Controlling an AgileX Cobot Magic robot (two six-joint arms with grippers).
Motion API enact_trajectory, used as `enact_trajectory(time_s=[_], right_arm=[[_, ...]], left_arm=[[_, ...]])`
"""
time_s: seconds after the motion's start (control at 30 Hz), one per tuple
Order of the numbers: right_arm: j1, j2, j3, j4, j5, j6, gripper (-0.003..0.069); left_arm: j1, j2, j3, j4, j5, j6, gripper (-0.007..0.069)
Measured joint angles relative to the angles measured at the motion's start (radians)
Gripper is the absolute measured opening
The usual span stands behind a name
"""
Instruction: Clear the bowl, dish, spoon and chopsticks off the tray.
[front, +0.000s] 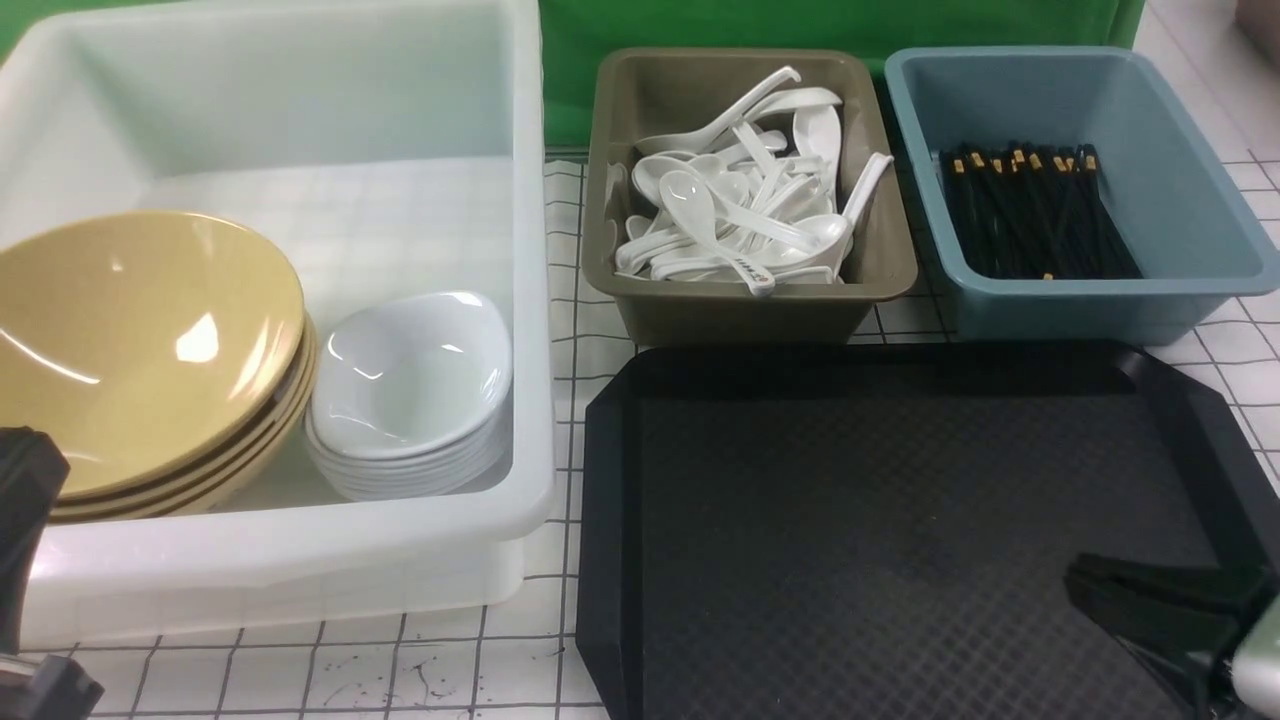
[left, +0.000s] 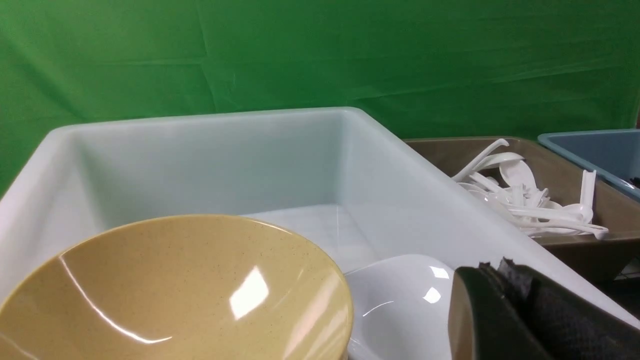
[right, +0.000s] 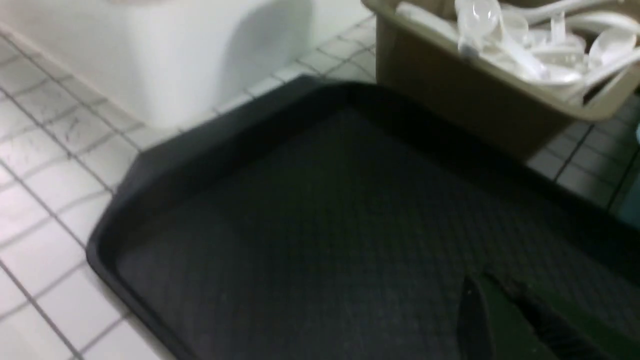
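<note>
Nothing remains on the black tray (front: 900, 520); right gripper (front: 1165, 625), jaws pressed together and empty, hangs over its near right corner, left gripper (left: 505, 300) likewise closed beside the stacked yellow bowl (front: 140, 340).

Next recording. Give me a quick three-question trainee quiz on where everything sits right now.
1. True or false: the tray has nothing lying on it.
2. Which tub holds the chopsticks? A white, B olive, C blue.
3. Fill in: the marked spoon lies in the ___ tub, at its near edge.

Key
1. True; only the right gripper hangs over it.
2. C, the blue tub.
3. Olive; the olive tub holds the white spoons. The top bowl sits in the white tub.
</note>
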Motion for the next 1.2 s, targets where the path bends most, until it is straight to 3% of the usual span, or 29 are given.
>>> enact_trajectory(time_s=[0.13, 0.33, 0.47, 0.6, 0.8, 1.2], right_arm=[[-0.021, -0.141, 0.031, -0.042, 0.081, 0.002, 0.0036], [-0.234, -0.53, 0.152, -0.073, 0.174, 0.064, 0.0036], [-0.437, -0.61, 0.224, 0.092, 0.137, -0.011, 0.0036], [-0.544, -0.613, 0.243, 0.162, 0.088, -0.023, 0.0036], [-0.56, -0.613, 0.244, 0.204, 0.231, -0.021, 0.0036], [-0.56, -0.613, 0.241, 0.215, 0.247, -0.019, 0.0037]], left_arm=[[0.0, 0.0, 0.017, 0.0, 0.009, 0.0, -0.0006], [0.0, 0.0, 0.028, 0.0, 0.049, 0.0, -0.0006], [0.001, 0.0, 0.031, 0.0, 0.09, 0.0, -0.0006], [0.001, 0.0, 0.032, 0.0, 0.121, 0.0, -0.0006], [0.001, 0.0, 0.032, 0.0, 0.144, 0.0, -0.0006], [0.001, 0.0, 0.032, 0.0, 0.16, 0.0, -0.0006]])
